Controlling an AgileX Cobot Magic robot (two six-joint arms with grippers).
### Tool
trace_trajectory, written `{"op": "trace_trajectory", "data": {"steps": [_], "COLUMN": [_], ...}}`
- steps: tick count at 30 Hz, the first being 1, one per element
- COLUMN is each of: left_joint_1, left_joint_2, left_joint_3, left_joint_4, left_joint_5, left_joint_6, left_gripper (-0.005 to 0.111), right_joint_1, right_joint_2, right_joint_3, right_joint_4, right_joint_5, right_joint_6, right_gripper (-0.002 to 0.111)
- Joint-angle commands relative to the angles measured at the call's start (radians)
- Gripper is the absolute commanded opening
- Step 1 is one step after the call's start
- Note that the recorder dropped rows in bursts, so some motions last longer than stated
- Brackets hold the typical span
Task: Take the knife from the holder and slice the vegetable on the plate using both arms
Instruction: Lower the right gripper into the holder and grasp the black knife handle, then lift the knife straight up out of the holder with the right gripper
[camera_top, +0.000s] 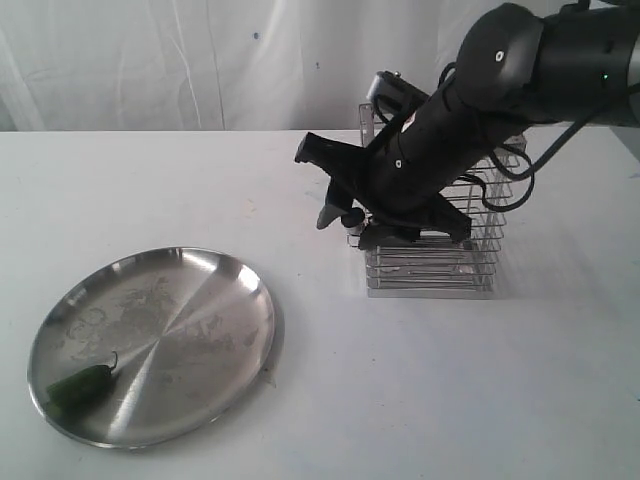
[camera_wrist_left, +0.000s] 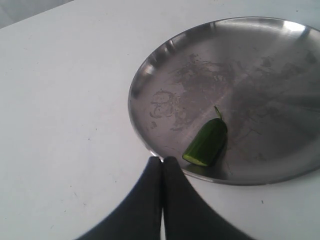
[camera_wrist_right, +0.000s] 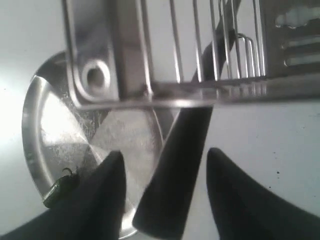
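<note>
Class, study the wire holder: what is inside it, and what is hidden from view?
A black knife leans inside the holder, its handle sticking out between the right gripper's open jaws. Its blade is hidden among the bars.

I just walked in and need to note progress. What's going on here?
The right pincer is at the holder. Its jaws stand open on either side of the knife, whose black handle sticks out past the holder's rim, and they are not yet gripping it. The left pincer is shut and empty, and hovers by the rim of the plate. The vegetable lies there near the plate's edge. No slicing is under way.
</note>
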Motion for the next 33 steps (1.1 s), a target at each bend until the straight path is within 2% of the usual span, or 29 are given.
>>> {"op": "trace_trajectory", "data": {"steps": [1,8,11,19,25,33], "left_joint_1": [-0.004,-0.004,-0.004,-0.004,-0.004,-0.004], "left_joint_2": [-0.006,-0.006,-0.006,-0.006,-0.006,-0.006], "left_joint_3": [0.006,0.006,0.006,0.006,0.006,0.006], "left_joint_4": [-0.009,-0.009,-0.009,-0.009,-0.009,-0.009], "left_joint_5": [0.002,0.002,0.002,0.002,0.002,0.002], "left_joint_6": [-0.002,-0.002,-0.002,-0.002,-0.002,-0.002], "left_gripper": [0.000,0.000,0.000,0.000,0.000,0.000], "right_joint_1": [0.000,0.000,0.000,0.000,0.000,0.000], "right_joint_2": [0.000,0.000,-0.004,-0.019,-0.021,-0.021], "right_joint_3": [-0.001,-0.021,-0.021,-0.023,-0.064,-0.135], "right_joint_4": [-0.008,-0.028,-0.052,-0.107,-0.230,-0.342], "right_joint_5": [-0.037,0.004,0.027,0.066,0.166,0.233], "right_joint_6": [-0.002,-0.031,-0.052,-0.091,-0.098,-0.265], "right_gripper": [0.030,0.006,0.002,0.002,0.002,0.002]}}
